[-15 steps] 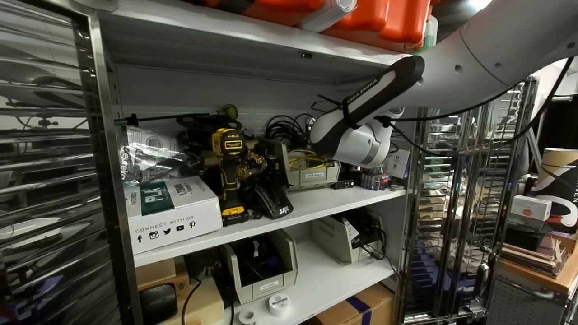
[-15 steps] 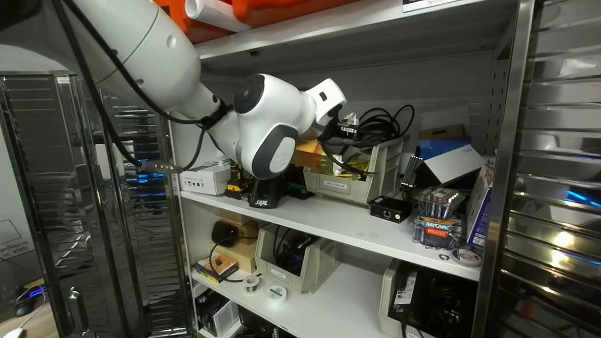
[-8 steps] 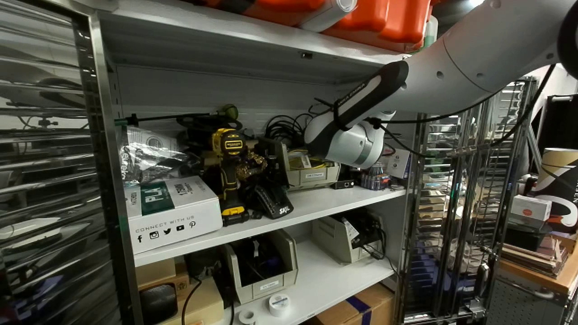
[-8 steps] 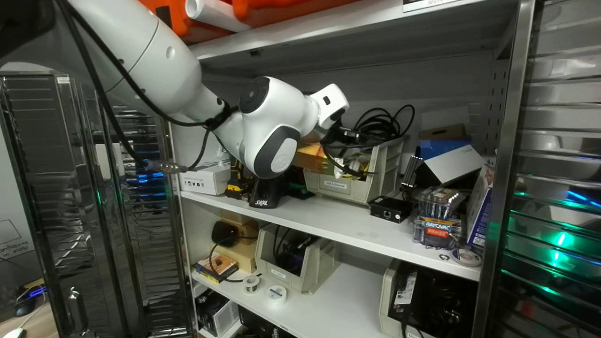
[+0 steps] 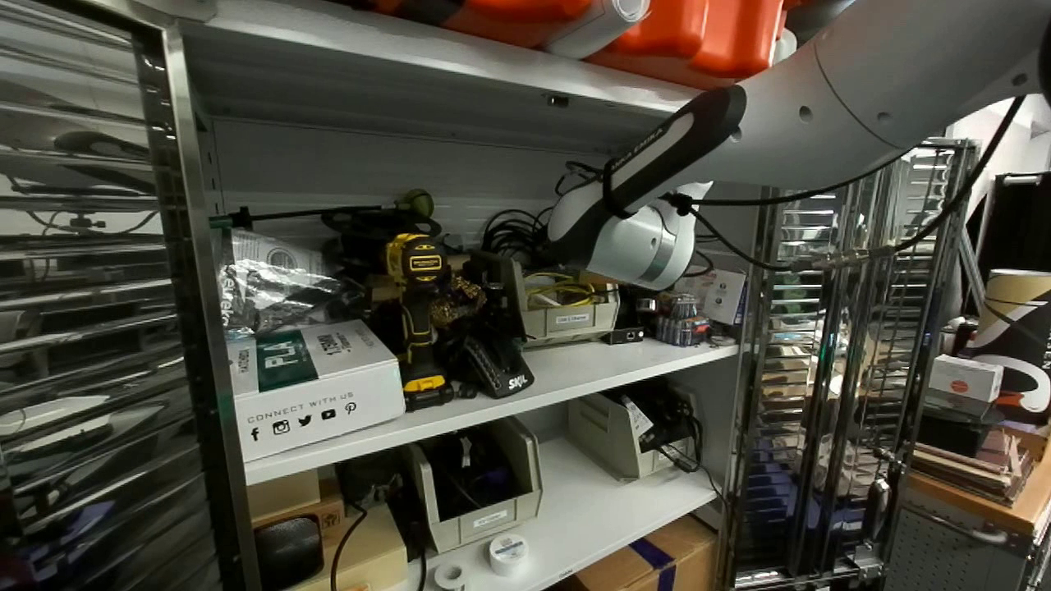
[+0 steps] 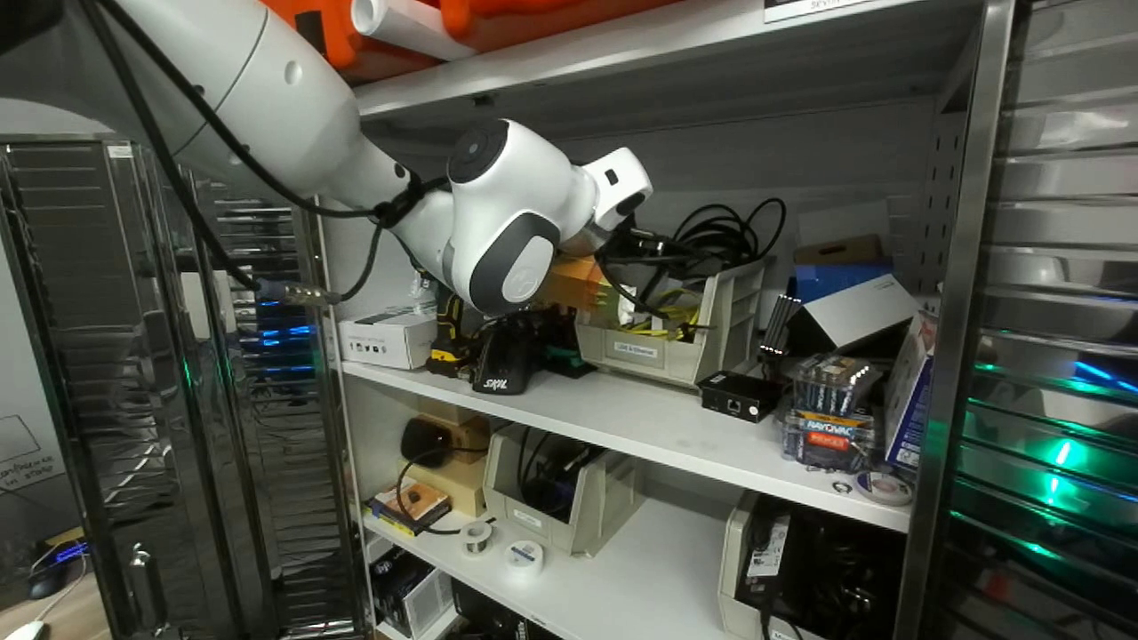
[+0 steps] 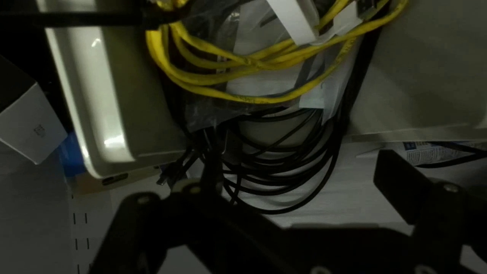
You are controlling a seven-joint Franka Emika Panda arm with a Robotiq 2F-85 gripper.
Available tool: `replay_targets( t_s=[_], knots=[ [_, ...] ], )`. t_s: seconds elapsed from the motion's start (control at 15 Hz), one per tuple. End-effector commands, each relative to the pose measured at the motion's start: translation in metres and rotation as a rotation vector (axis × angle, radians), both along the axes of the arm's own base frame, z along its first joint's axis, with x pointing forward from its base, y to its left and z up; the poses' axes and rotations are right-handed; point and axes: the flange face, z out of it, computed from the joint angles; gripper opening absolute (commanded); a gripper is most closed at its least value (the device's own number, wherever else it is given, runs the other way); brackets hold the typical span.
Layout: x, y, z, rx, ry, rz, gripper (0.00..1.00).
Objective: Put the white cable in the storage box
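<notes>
The storage box, a labelled beige bin (image 6: 636,351), stands on the middle shelf in both exterior views. Yellow cables (image 7: 247,64) and a clear bag fill it. Among them in the wrist view lies a white piece (image 7: 295,21) beside a white plug (image 7: 346,19), apparently the white cable; most of it is cut off by the frame. In an exterior view a small white piece (image 6: 626,305) shows inside the bin. My gripper (image 7: 300,169) is open over the bin's back part, its fingers wide apart. Black coiled cable appears beyond them, not gripped.
Coiled black cables (image 6: 725,236) rise behind the bin. A drill (image 5: 419,312) and SKIL charger (image 5: 493,365) stand beside it. Across from them are a black box (image 6: 738,396) and batteries (image 6: 827,436). The upper shelf (image 6: 676,53) hangs above the arm.
The white thing at my fingers a second ago no longer shows there; white now shows lower, in the bin. The gripper has opened. The arm dipped a little, then rose.
</notes>
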Motion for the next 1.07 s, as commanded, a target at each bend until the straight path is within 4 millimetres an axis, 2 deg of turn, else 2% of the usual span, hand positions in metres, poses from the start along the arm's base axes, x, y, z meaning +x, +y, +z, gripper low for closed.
replay_targets(
  t_s=[0.0,0.27,0.4,0.53,0.73,0.87,1.0],
  knots=[
    [-0.023,-0.007,0.014,0.044,0.051,-0.002,1.00],
    [-0.067,-0.027,0.010,0.073,0.106,-0.020,1.00],
    [-0.091,-0.044,0.000,0.095,0.165,-0.031,1.00],
    [-0.115,-0.063,-0.018,0.129,0.282,-0.023,1.00],
    [-0.142,-0.085,-0.036,0.141,0.477,-0.007,1.00],
    [-0.158,-0.091,-0.035,0.130,0.610,0.007,1.00],
    [-0.182,-0.088,-0.029,0.098,0.747,0.003,1.00]
  ],
)
